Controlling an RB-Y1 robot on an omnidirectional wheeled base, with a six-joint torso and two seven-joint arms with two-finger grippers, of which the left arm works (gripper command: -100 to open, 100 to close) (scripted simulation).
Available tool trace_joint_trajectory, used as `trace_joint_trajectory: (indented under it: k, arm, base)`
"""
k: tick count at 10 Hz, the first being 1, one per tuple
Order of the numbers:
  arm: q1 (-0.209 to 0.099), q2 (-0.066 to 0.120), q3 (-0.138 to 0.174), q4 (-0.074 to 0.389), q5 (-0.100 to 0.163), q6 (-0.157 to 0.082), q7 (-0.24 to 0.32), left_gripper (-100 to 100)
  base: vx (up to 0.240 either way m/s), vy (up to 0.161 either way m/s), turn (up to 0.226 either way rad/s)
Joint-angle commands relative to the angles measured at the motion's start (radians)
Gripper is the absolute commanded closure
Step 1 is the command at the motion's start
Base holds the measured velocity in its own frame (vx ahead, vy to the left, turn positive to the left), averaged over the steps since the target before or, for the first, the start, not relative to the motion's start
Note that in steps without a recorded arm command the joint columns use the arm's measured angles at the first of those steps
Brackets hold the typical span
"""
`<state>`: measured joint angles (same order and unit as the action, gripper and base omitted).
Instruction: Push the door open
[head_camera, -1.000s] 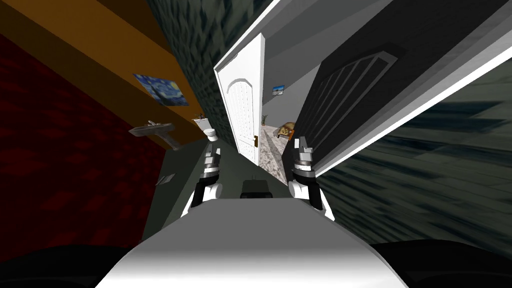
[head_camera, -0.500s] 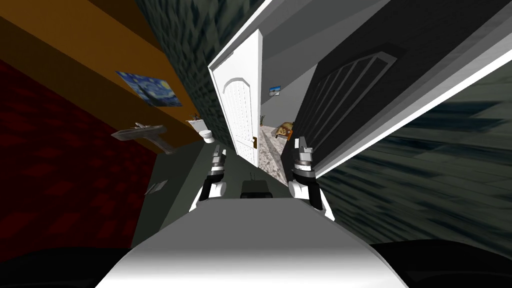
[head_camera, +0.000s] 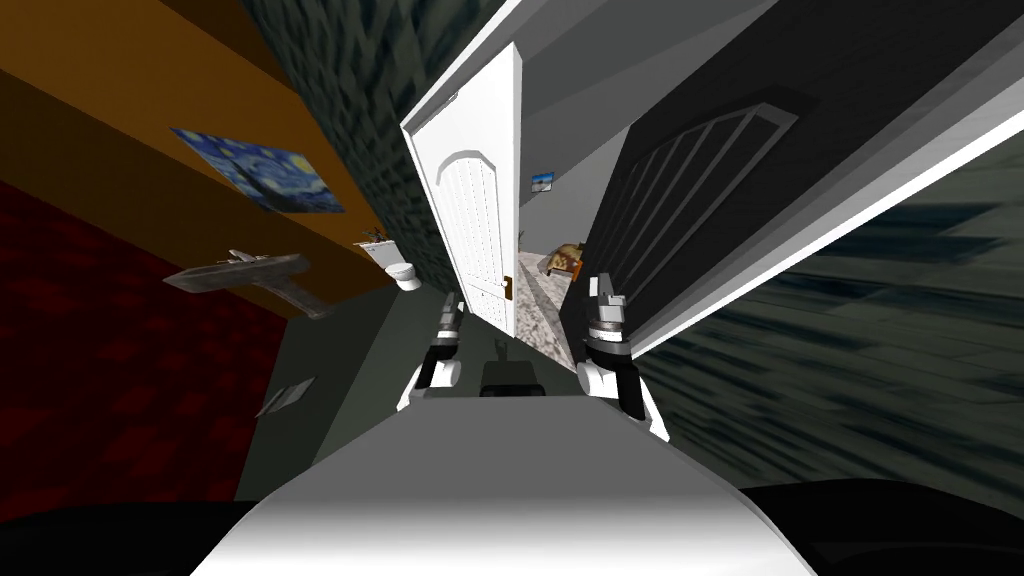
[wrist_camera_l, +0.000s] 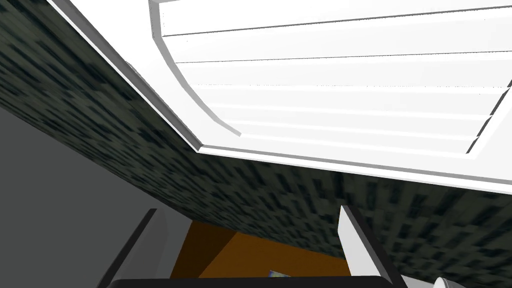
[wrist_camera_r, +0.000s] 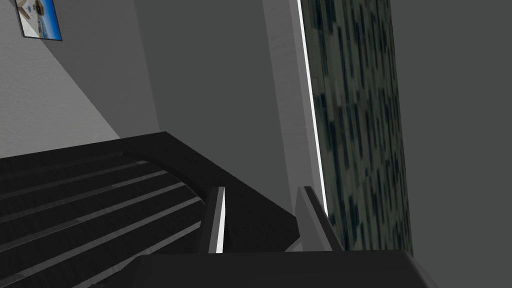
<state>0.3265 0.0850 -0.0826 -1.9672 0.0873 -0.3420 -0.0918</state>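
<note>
A blue swirly painting (head_camera: 258, 183) hangs on the orange wall (head_camera: 110, 100), with a grey sink (head_camera: 240, 272) below it. A white toilet (head_camera: 403, 275) stands further along. A small picture (head_camera: 542, 182) hangs on the far grey wall (head_camera: 565, 140).

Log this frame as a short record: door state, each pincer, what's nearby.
target: white door, ajar, brown handle at its free edge
left pincer: open, pointed at the white door's panel, contact unclear
right pincer: open, narrower gap, beside a dark panelled door
left side: toilet, sink, painting
</note>
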Motion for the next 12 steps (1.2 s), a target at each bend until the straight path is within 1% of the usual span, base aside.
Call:
trace_joint_trajectory:
  k: [1,12]
  arm:
    - [-0.015,0.005,-0.022,0.046,-0.001,-0.003,0.011,-100]
    - [-0.172,0.032,-0.149,0.348,-0.006,0.029,0.08,-100]
  base:
    - [0.087,0.082,-0.101]
    - [0.082,0.083,-0.117]
